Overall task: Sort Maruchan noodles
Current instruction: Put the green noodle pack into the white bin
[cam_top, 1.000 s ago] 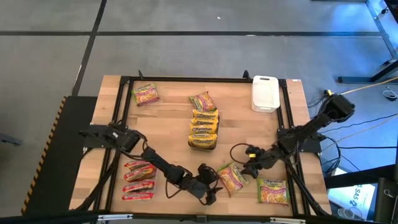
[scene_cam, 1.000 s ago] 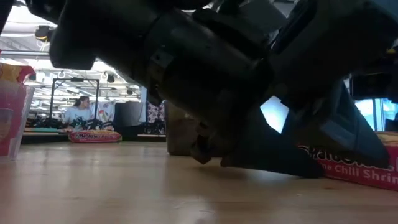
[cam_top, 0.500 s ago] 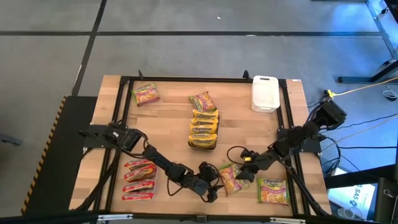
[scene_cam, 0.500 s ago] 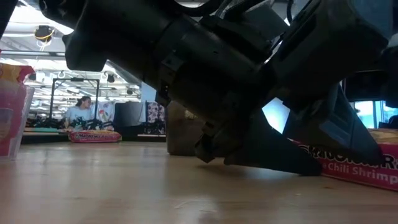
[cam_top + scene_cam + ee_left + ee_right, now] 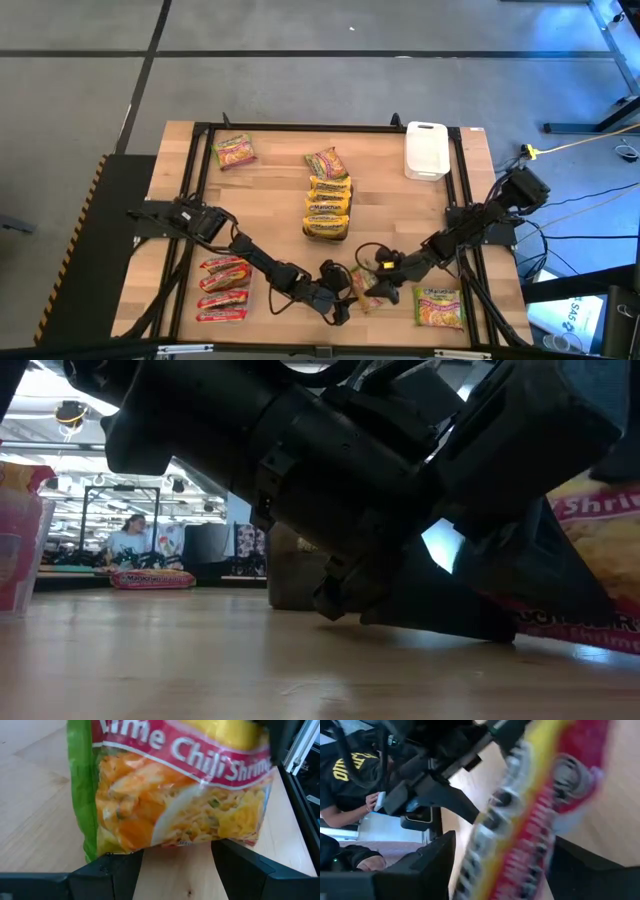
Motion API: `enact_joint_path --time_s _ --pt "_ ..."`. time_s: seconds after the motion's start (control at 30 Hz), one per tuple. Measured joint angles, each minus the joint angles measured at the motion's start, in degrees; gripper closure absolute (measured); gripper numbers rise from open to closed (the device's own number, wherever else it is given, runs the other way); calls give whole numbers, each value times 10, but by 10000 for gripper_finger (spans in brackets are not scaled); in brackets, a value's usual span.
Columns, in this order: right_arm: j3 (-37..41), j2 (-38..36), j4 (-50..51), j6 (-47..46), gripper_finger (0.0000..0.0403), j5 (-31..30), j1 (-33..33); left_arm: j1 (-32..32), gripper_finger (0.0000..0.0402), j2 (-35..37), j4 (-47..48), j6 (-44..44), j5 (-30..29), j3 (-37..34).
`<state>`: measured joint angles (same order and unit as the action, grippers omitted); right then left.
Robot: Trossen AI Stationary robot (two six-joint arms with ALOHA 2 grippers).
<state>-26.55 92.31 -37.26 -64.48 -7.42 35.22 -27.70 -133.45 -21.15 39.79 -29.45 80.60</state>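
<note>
One green lime-chili-shrimp packet [image 5: 358, 291] is in play. High view: right claw [image 5: 374, 288] now covers it, close beside left claw [image 5: 338, 302]; a moment ago it lay flat and uncovered. Low view: packet now tilted up off the counter [image 5: 150, 660]. Left wrist: left claw apart, packet just ahead. Right wrist: right claw clamped on packet, edge-on. Judgement: pickup made, sorting move pending.

Even indoor light, blurred wrist close-ups

Your packet [image 5: 175, 785] is green-edged with a red banner and white lettering over orange-yellow noodles. Red packets [image 5: 222, 290] on the pale wood worktop [image 5: 270, 195], yellow ones [image 5: 327, 208] mid-worktop, white tray [image 5: 426, 150].
</note>
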Motion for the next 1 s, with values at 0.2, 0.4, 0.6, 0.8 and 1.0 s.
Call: enact_joint_path --time_s 0.2,0.4,0.6,0.8,1.0 --pt "-16 0 64 3 169 -14 0 0 170 0 -10 0 -1 0" --pt "-36 0 110 50 256 -13 0 -2 170 1 -11 -27 1 -1" --pt "-48 -23 154 161 312 -5 0 -8 170 62 100 -44 93 -2" --pt "-47 -123 260 249 306 -6 -27 -26 170 159 284 -74 105 -13" --pt "-105 -268 484 369 306 -35 -107 -38 170 289 326 -65 50 -111"
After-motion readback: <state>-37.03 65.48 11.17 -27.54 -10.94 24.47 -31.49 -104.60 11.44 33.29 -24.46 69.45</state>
